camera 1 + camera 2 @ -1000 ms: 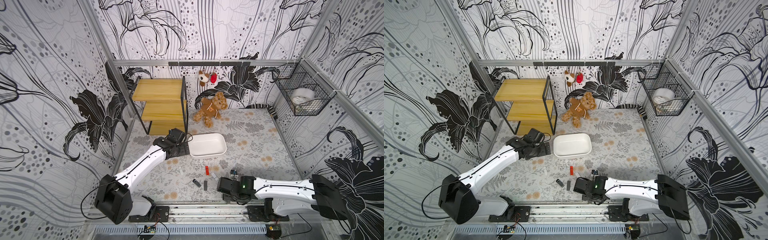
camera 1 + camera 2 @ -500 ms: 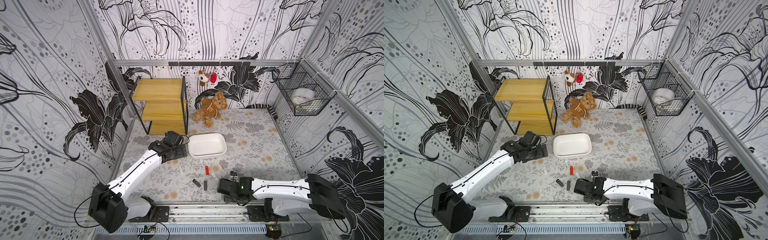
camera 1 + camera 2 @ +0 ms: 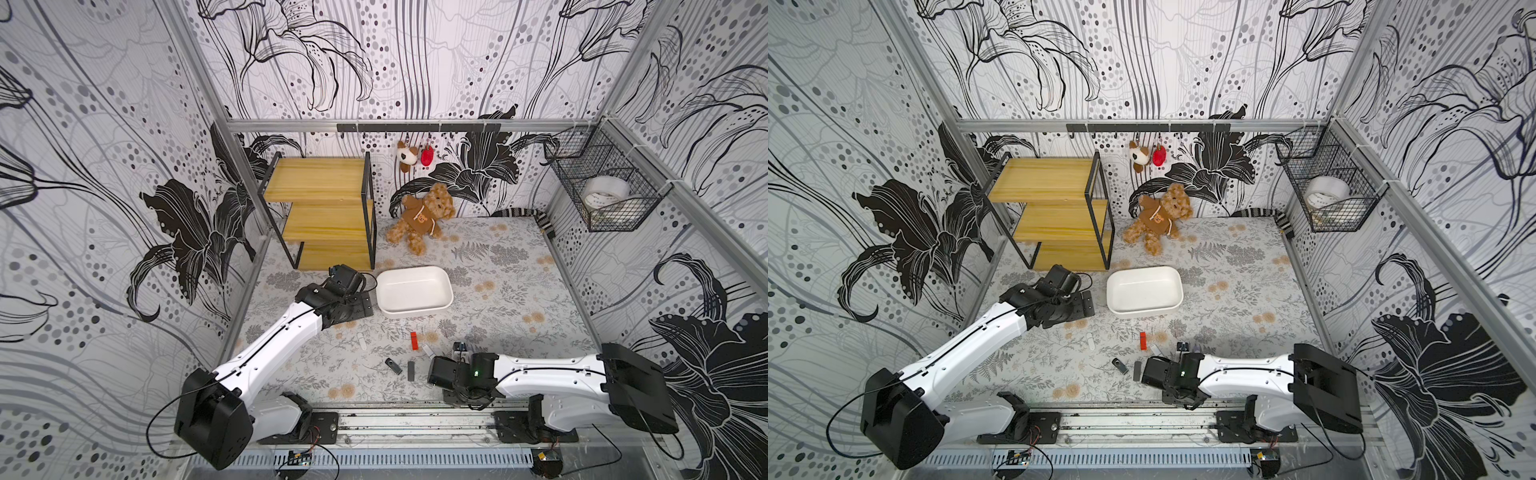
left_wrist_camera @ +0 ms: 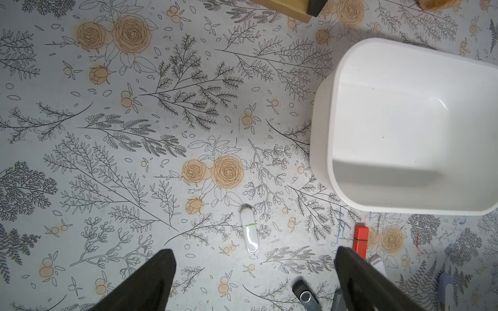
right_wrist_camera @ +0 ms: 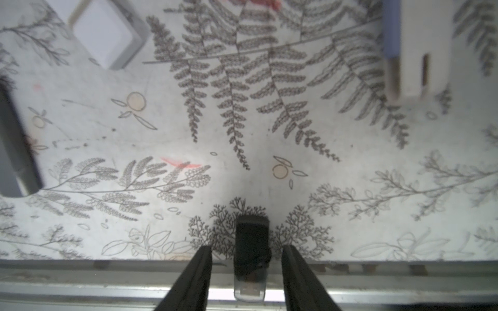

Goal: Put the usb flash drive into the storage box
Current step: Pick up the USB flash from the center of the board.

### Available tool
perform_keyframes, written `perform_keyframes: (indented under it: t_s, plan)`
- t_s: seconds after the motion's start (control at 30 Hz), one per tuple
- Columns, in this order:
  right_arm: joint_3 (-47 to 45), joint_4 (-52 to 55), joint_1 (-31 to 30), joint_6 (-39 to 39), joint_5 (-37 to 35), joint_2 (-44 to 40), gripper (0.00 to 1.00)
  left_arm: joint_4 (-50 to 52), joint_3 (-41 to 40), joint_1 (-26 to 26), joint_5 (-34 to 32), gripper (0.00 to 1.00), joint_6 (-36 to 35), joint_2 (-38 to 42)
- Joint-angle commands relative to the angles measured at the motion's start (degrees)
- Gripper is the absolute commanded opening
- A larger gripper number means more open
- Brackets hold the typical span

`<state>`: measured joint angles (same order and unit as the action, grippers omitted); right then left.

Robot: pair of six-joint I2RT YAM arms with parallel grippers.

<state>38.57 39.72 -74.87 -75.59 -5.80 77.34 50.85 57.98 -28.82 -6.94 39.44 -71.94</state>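
Grasping — right gripper (image 5: pixel 246 248) is straddling the near-edge drive (image 5: pixel 252 237), jaws not yet touching; pinching looks due next. Left gripper (image 4: pixel 254 250) is hovering open.

Bright, even light from above fills both top views, and a wide lens splays the walls (image 3: pixel 104 208) outward at the frame edges. Ahead of the left gripper (image 4: pixel 253 249) jaws the picture is crisp. The storage box (image 4: pixel 404 129) shows a small glare spot and a soft grey shadow inside. The right wrist view is dimmer. The usb flash drive (image 5: pixel 252 237) between the right gripper (image 5: pixel 246 247) jaws is fairly sharp, things far ahead of them blur, and the metal rail (image 5: pixel 80 288) under them gleams.
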Motion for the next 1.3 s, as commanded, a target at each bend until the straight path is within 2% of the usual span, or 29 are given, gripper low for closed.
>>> perform_keyframes:
  t_s: [0.0,0.3,0.57,0.67,0.8,1.07,1.27]
  plan:
    - [-0.40,0.78,0.32,0.58,0.62,1.02,0.46,0.12,-0.86,0.14,-1.03,0.98,0.61,1.00]
    - [2.31,1.72,0.45,2.86,1.30,5.98,0.41,1.68,-0.89,0.17,-1.76,0.98,0.36,1.59]
    - [0.28,0.85,1.33,2.64,1.84,4.16,0.27,1.29,-2.16,0.19,-1.59,0.98,0.67,2.24]
    - [-0.26,0.59,1.72,2.88,2.11,3.95,0.19,1.25,-2.43,0.18,-1.50,0.98,0.73,2.29]
    - [0.43,1.81,1.92,3.43,1.23,3.91,0.00,1.79,-2.59,0.19,-1.41,0.98,0.55,2.42]
    - [6.43,9.52,4.92,7.63,-4.08,0.05,0.00,1.21,-7.18,0.11,1.65,1.00,1.27,4.33]
    - [18.32,14.76,14.04,19.14,-7.90,-1.12,0.00,-1.02,-12.00,-0.58,2.70,0.95,3.22,4.50]
